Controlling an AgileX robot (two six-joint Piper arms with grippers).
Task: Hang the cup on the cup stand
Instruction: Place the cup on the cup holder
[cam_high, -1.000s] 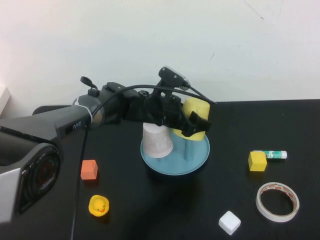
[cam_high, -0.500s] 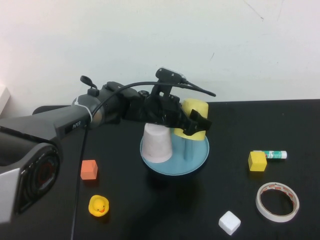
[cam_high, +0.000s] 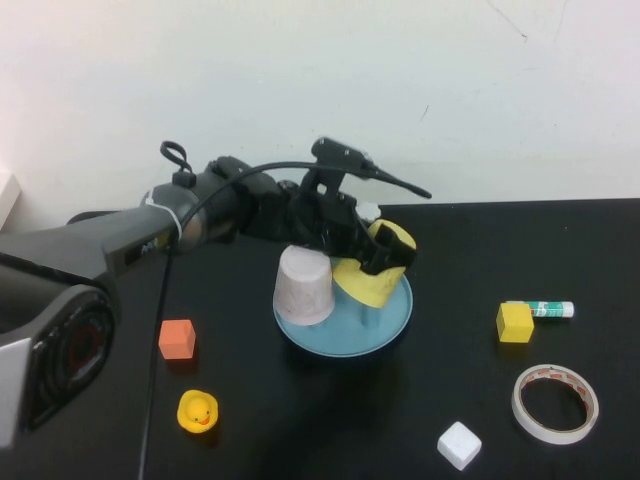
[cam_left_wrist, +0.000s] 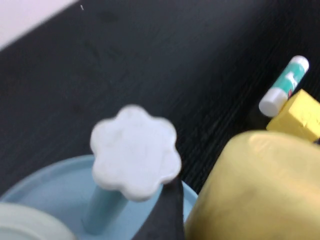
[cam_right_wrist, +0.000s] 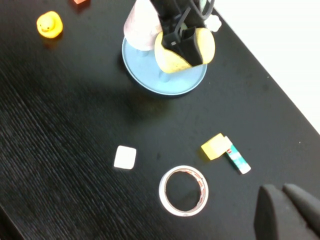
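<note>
Orange foam cube (cam_high: 177, 338): lower left of the high view; matte, soft-edged, idle clutter.
Yellow rubber duck (cam_high: 197, 411): just below the cube; glossy, rounded, idle.
White speckled cup (cam_high: 304, 286): centre-left; inverted over a peg, tapered, grainy finish.
Round light-blue cup stand (cam_high: 385, 334): centre; smooth plastic dish, upright blue pegs, white flower-shaped cap (cam_left_wrist: 135, 151) shown bare in the left wrist view.
Left gripper (cam_high: 385, 250): centre, reaching over the stand; black fingers spread about as wide as they go around the tumbler, probably letting go.
Plain yellow plastic cup (cam_high: 374, 270): centre, over the stand's right half; inverted but tilted, so judged not yet seated on its peg.
White block (cam_high: 459, 445): lower right; matte.
Yellow cube (cam_high: 515, 322): right; matte.
Glue stick (cam_high: 541, 310): touching the yellow cube; white and green.
Tape roll (cam_high: 555, 403): lower right; flat ring.
Right gripper (cam_right_wrist: 287, 211): lower right of its own wrist view, raised well away from the stand; closed, empty, parked.
</note>
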